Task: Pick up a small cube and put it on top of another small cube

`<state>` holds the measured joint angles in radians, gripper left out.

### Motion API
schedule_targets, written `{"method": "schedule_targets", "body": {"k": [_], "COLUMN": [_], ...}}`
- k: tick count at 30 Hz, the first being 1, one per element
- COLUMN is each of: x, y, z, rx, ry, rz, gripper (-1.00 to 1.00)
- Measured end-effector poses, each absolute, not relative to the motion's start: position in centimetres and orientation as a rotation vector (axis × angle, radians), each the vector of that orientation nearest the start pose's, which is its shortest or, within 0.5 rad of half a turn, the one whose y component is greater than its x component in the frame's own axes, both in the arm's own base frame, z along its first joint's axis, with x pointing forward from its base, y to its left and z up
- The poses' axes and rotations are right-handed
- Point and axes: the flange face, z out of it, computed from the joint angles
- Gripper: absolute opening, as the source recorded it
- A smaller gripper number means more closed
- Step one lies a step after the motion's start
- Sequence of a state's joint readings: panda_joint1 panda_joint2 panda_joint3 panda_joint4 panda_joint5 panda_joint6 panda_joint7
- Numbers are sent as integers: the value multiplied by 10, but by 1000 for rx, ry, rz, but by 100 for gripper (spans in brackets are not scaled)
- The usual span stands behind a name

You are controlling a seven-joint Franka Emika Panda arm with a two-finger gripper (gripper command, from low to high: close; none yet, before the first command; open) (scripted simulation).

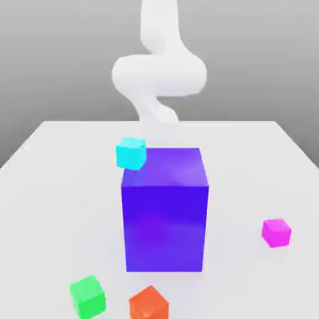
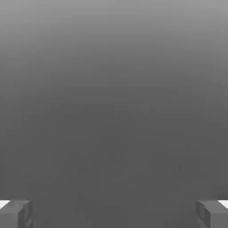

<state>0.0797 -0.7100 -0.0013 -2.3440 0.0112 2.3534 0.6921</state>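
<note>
Fingers (image 2: 15,213) spread wide, gripping nothing; magenta cube (image 1: 276,232) and green cube (image 1: 87,296) far off; risk: snagging tall purple block (image 1: 164,209) between on transfer.

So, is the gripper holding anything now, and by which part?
Nothing is held. The gripper is open with no object between its fingers; the magenta cube sits on the table.

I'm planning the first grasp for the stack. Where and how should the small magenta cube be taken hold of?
Grip the magenta cube across two opposite side faces, coming straight down from above. It sits flat on the table, apart from the big purple-blue block and the other cubes, so its sides look free. The gripper is open, holding nothing; probably turn the wrist to match the cube's slight rotation.
</note>
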Motion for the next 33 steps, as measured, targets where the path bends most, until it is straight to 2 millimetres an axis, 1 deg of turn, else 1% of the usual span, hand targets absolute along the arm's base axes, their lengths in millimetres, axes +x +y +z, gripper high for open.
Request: {"method": "schedule_targets", "body": {"k": [2,5,7,10,13,16,17,18,20,21,23,27,28,33], "x": [403,421,425,418,398,366,352,334,304,289,282,279,279,278], "y": [60,106,137,182,221,252,262,274,284,286,284,284,283,283], "z": [617,551,507,439,373,308,288,267,229,210,185,142,132,132], "rx": [-2688,-2812,-2874,-2935,-2956,-2937,-2919,-2888,-2830,-2797,-2776,-2768,-2767,-2768], "ry": [632,341,139,-176,-501,-831,-947,-1081,-1300,-1403,-1467,-1486,-1486,-1487], "rz": [-856,-736,-656,-532,-405,-274,-229,-184,-93,-48,-13,-1,0,2], "gripper": [0,0,0,0,0,0,0,0,0,0,0,0,-100,-100]}}
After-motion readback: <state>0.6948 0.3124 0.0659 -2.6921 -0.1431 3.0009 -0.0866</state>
